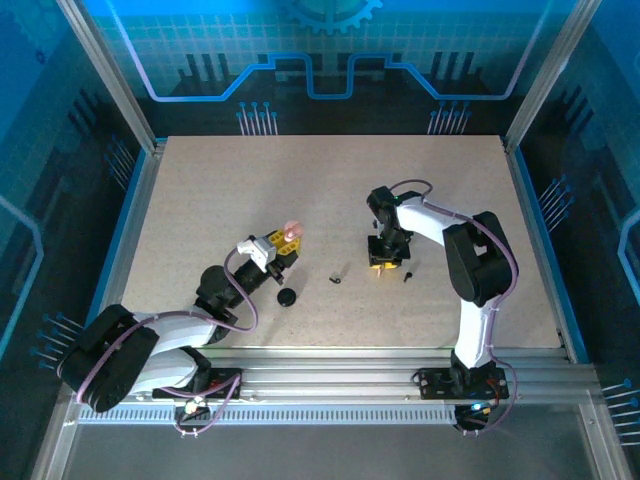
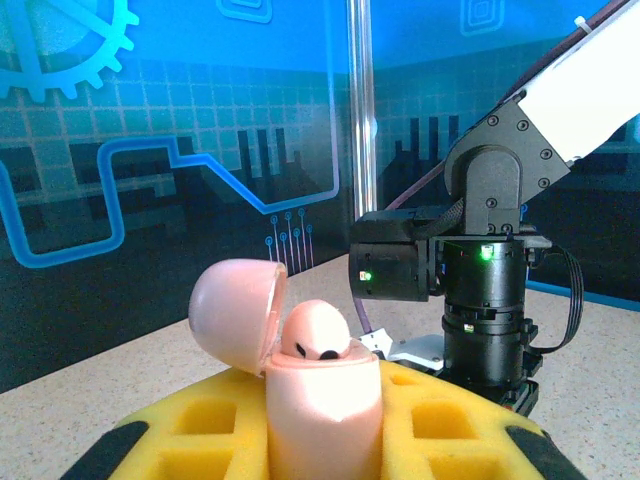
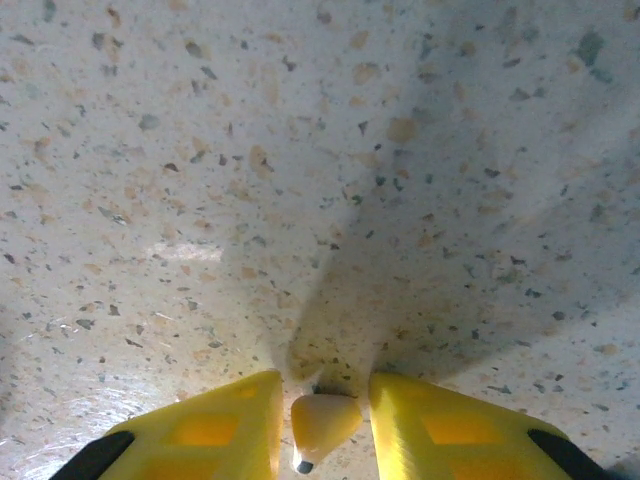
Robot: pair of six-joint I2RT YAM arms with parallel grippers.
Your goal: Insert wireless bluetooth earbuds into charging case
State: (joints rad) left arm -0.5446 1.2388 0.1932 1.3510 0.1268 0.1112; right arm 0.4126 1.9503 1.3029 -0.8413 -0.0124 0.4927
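- Two cases. The pink case (image 2: 325,410), lid open, is clamped in the left gripper (image 1: 282,243). The black case (image 1: 287,297) lies on the table (image 1: 200,200), near that gripper on its near-edge side.
- Four earbuds: two pink, two black.
- One pink earbud (image 2: 313,335) sits in the pink case just past the left fingertips, rounded and glossy, with a small dark mark.
- The other pink earbud (image 3: 322,420) lies between the right gripper's (image 1: 384,262) yellow fingers (image 3: 210,430). It is teardrop-shaped with a dark tip. The jaws stand narrow around it, and I cannot tell whether the pads touch it.
- One black earbud (image 1: 337,277) lies left of the right gripper, the other (image 1: 408,273) just right of it. Both are too small to make out their shape.
- The pink case's lower part shows between the left fingers.
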